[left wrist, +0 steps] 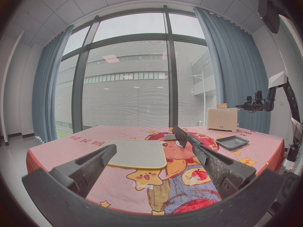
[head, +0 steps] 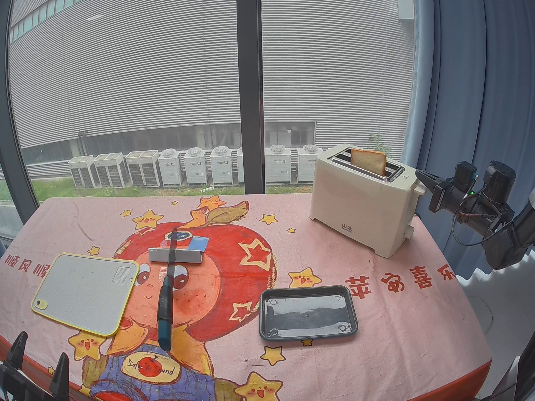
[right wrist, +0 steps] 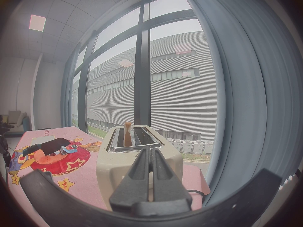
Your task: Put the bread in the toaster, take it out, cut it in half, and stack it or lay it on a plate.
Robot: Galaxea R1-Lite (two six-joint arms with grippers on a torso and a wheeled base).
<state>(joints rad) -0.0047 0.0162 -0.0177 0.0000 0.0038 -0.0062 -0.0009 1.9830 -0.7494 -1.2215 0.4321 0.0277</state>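
Bread (head: 368, 161) stands upright in one slot of the toaster (head: 362, 207), its top edge poking out. Right tool (right wrist: 150, 150) is pinched closed on nothing, just off the toaster's end and aimed at it. The slice lies ahead, edge-on to it, with its long axis running along the slot toward the tool. Left tool (left wrist: 143, 141) is spread wide at the near left edge of the worktop (head: 423, 307), well apart from the toaster, so the right arm is plainly nearer for the pick
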